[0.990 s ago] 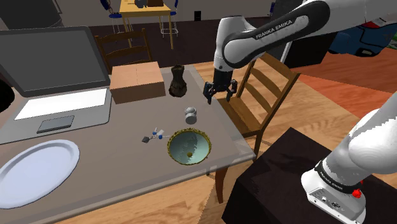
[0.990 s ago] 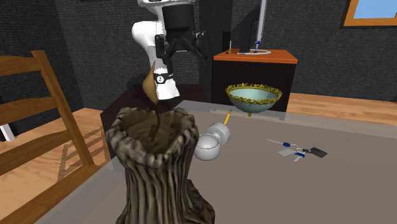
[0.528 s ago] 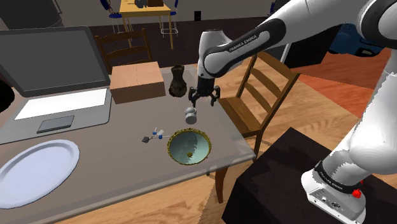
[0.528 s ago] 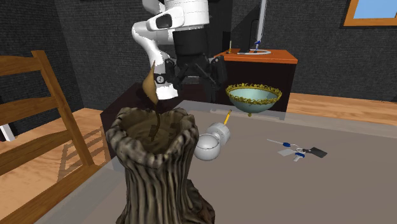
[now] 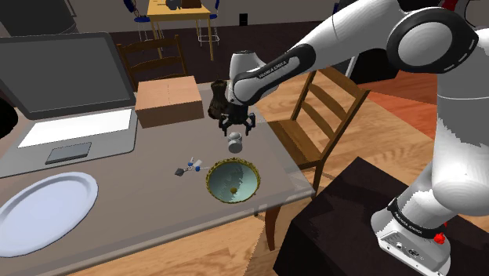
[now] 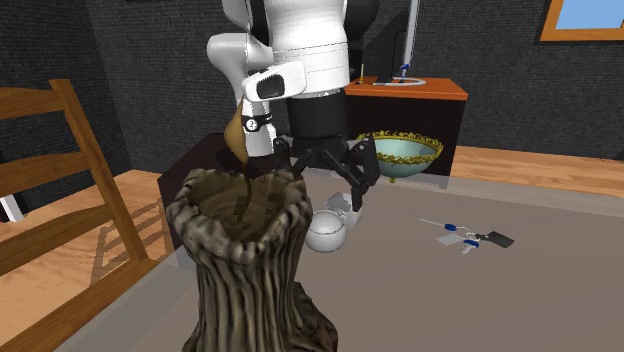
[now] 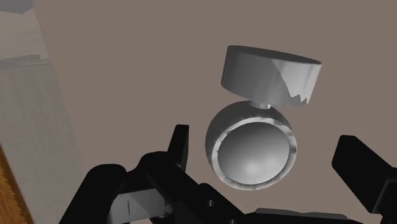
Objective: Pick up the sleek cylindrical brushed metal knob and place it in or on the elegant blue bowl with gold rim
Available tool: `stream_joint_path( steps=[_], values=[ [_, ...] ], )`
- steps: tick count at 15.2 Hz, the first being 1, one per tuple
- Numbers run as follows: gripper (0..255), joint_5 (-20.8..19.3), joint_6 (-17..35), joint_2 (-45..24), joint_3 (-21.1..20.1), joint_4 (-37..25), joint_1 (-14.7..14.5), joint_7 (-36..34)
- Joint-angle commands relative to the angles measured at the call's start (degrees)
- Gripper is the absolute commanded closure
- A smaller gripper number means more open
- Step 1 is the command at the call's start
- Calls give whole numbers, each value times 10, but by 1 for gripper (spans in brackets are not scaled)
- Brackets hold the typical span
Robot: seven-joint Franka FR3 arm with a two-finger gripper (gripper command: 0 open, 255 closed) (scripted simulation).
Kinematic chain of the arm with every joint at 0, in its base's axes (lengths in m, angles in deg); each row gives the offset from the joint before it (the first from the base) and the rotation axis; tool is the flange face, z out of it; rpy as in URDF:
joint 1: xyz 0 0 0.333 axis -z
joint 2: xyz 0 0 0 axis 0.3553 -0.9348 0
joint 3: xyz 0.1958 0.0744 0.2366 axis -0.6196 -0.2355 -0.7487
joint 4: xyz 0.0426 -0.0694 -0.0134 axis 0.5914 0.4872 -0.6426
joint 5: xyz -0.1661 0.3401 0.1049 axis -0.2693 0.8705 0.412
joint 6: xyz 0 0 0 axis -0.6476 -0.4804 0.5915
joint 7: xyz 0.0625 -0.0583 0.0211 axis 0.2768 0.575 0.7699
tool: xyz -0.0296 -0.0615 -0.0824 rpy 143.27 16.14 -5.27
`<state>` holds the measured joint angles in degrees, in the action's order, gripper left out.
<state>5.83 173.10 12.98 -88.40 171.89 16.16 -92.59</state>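
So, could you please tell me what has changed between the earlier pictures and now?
The gripper swung toward the shoulder view's left, away from the chair, and came down; it now hangs just above the knob, jaws open on either side of it, not touching. Nothing was grasped or released. The knob, the bowl and the vase stayed where they were.

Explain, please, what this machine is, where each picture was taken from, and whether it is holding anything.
It is a white robot arm ending in two black fingers. One picture looks down over the table from beside the stand, one faces the arm from behind a dark vase, and one looks along the fingers. On the table lie a laptop, a cardboard box, a white plate, a gold-rimmed blue bowl and a metal knob. The fingers stand open over the knob, holding nothing.
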Motion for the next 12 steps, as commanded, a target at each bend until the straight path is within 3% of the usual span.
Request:
stream_joint_path(
  steps=[1, 5, 12],
  values=[
    [0, -2, 10, -12, 1, -2, -2, -2],
    [0, -6, 35, -35, 4, 0, -7, -5],
    [0, -6, 35, -35, 4, 0, -7, -5]
  ],
)
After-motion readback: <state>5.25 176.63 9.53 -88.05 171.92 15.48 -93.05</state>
